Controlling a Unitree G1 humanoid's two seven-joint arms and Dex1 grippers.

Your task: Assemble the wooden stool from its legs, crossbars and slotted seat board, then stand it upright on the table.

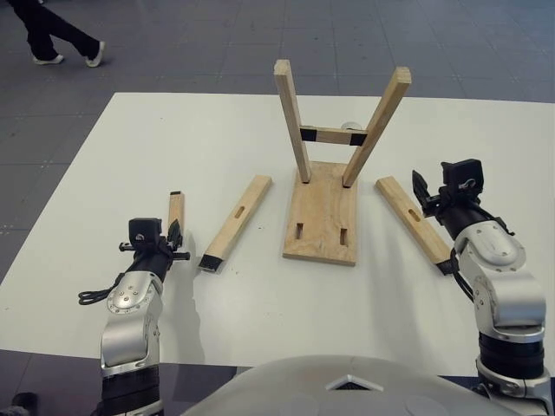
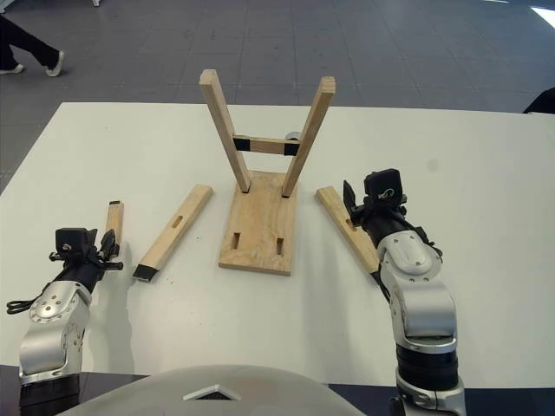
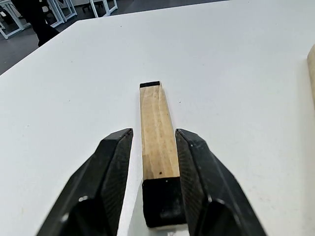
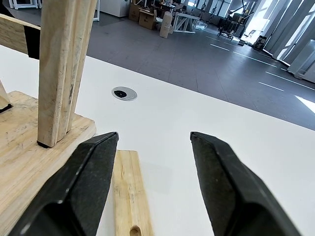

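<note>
The slotted seat board (image 1: 321,227) lies flat at the table's middle. Two legs (image 1: 293,117) (image 1: 378,121) stand in its far slots, joined by a crossbar (image 1: 333,136) with black ends. A loose slotted leg (image 1: 236,221) lies left of the board and another loose leg (image 1: 414,221) lies right of it. A short crossbar (image 3: 157,130) lies at the far left, and my left gripper (image 3: 152,136) is open with a finger on each side of its near end. My right gripper (image 4: 153,138) is open well above the table, short of the far end of the right leg (image 4: 129,191).
The white table (image 1: 130,156) has free room at the far left, far right and along the front. A round grommet (image 4: 124,93) is set in the tabletop behind the standing legs. Dark floor lies beyond the far edge.
</note>
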